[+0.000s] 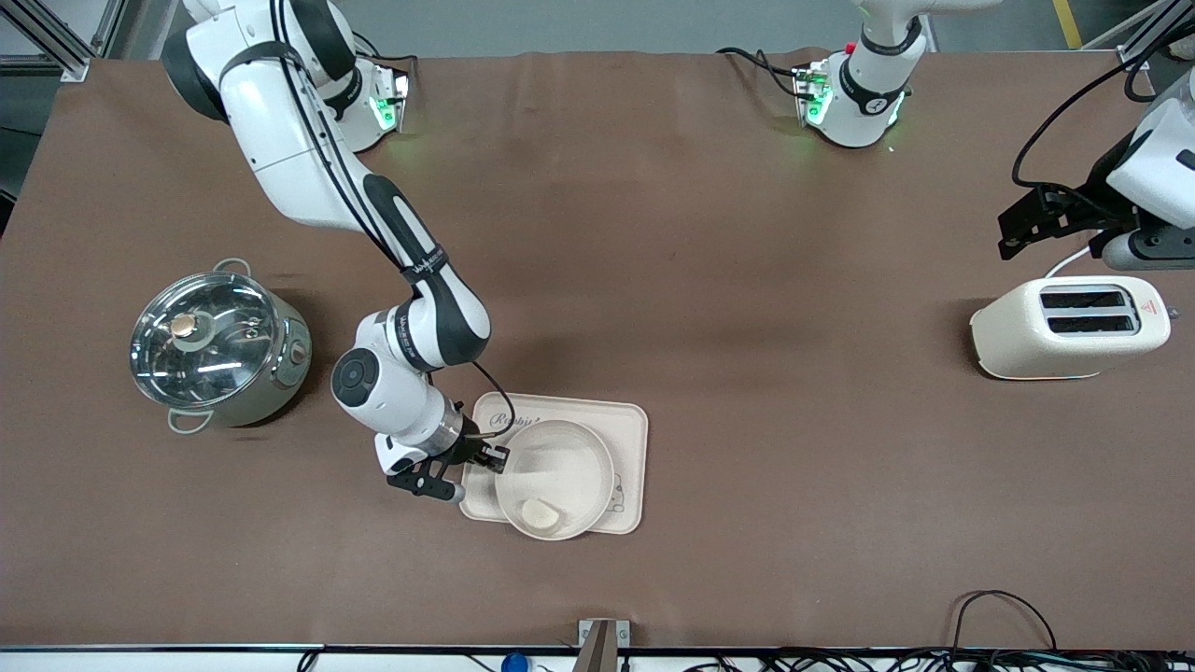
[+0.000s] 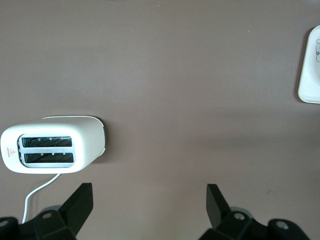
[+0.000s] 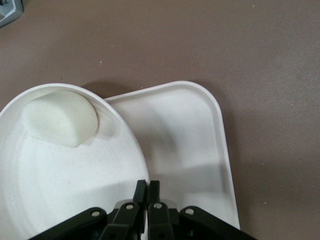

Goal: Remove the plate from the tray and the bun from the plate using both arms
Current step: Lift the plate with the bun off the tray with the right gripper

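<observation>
The round cream plate (image 1: pixel 560 457) lies on the rectangular tray (image 1: pixel 635 439), and its edge nearest the front camera hangs over the tray's rim. The pale bun (image 1: pixel 541 512) sits in the plate at that edge. My right gripper (image 1: pixel 495 455) is shut on the plate's rim on the side toward the right arm's end of the table. In the right wrist view, the right gripper (image 3: pixel 148 184) pinches the rim of the plate (image 3: pixel 60 175), with the bun (image 3: pixel 60 122) and the tray (image 3: pixel 190 135) past it. My left gripper (image 1: pixel 1013 233) waits open in the air over the toaster; the left wrist view shows this gripper (image 2: pixel 150 192) empty.
A cream two-slot toaster (image 1: pixel 1064 331) stands at the left arm's end of the table and shows as the toaster (image 2: pixel 50 147) with its white cord. A steel pot with a glass lid (image 1: pixel 219 345) stands at the right arm's end. Brown table surface lies between them.
</observation>
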Controlling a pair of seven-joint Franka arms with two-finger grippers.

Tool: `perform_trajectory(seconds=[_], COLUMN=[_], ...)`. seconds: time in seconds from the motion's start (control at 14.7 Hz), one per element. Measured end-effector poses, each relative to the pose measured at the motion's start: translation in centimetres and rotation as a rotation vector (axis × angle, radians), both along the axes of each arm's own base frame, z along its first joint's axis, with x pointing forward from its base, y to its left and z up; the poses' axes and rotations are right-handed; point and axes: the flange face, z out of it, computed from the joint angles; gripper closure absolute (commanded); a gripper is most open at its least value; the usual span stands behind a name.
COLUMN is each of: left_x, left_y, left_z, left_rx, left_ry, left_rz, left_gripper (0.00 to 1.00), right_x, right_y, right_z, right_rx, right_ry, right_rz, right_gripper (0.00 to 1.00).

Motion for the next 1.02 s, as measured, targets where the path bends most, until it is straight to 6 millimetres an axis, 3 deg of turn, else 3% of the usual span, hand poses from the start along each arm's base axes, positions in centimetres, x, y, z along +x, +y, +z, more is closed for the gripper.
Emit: perform_trajectory(seconds=[0.34,0.54,0.82,1.02], left_x=[0.1,0.1,0.1,0.1], left_y=[0.5,0.8,0.9,0.9], left_z=[0.0,0.0,0.6,0.8], left_rx=[0.000,0.000,-0.001,-0.002], left_ry=[0.000,-0.001,-0.012,-0.016], left_rz=[0.009,0.014,0.015,0.015], left_gripper=[0.00,0.00,0.00,0.00], right_x=[-0.2,-1.7,-6.8,-13.0], right_y=[0.2,-0.1,-0.4,1.0], right_z=[0.4,2.5,7.3,8.6], right_rx=[0.012,-0.002,-0.016,-0.038], right_ry=[-0.003,-0.012,0.007,0.024], right_rz=[0.025,0.082,0.137,0.195], right_gripper=[1.00,1.00,1.00,1.00])
